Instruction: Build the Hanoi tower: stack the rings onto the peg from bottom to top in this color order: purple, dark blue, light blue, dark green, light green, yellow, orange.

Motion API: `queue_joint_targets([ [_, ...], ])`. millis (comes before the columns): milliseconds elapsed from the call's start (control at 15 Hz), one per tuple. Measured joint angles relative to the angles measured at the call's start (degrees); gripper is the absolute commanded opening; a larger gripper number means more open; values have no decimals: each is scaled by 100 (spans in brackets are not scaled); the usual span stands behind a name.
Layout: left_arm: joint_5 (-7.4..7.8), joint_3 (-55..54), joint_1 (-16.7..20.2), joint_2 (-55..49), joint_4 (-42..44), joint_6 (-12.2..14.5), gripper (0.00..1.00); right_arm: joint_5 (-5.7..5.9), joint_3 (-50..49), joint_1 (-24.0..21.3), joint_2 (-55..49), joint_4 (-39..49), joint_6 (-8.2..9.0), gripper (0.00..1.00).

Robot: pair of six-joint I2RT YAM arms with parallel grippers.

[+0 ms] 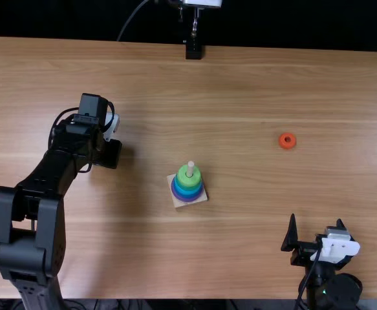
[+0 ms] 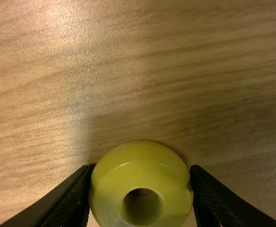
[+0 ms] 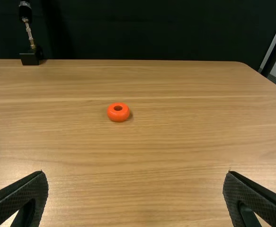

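In the top view my left gripper [image 1: 109, 155] is low over the table's left part, left of the tower. The left wrist view has the yellow ring [image 2: 140, 182] between the fingers of my left gripper [image 2: 141, 194], which is shut on it. Rings are stacked on the peg [image 1: 190, 168], a light green ring [image 1: 187, 177] uppermost, blue ones below and a purple ring [image 1: 177, 196] at the bottom, on a square wooden base [image 1: 200, 198]. The orange ring [image 1: 287, 140] lies on the table right of the tower. My right gripper [image 1: 317, 227] stands open near the front right, also in the right wrist view [image 3: 135, 189].
A black stand [image 1: 193, 50] is at the table's far edge. The light brown table [image 1: 240, 97] stretches between the tower, the arms and the far edge.
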Motion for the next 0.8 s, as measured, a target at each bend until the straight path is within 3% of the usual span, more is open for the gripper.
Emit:
queue_joint_targets([
  [267, 11, 28, 0, -745, -337, -7, 0, 2, 0, -2, 2, -2, -2, 100],
  [467, 22, 431, -7, -1172, -1652, -7, 0, 2, 0, 0, 0, -2, -2, 100],
  [667, 22, 1123, -382, -1329, -2848, -15, 0, 2, 0, 0, 0, 0, -2, 100],
  [800, 24, 1784, -730, -1478, -3342, -157, 0, 2, 0, 0, 0, -2, -2, 100],
])
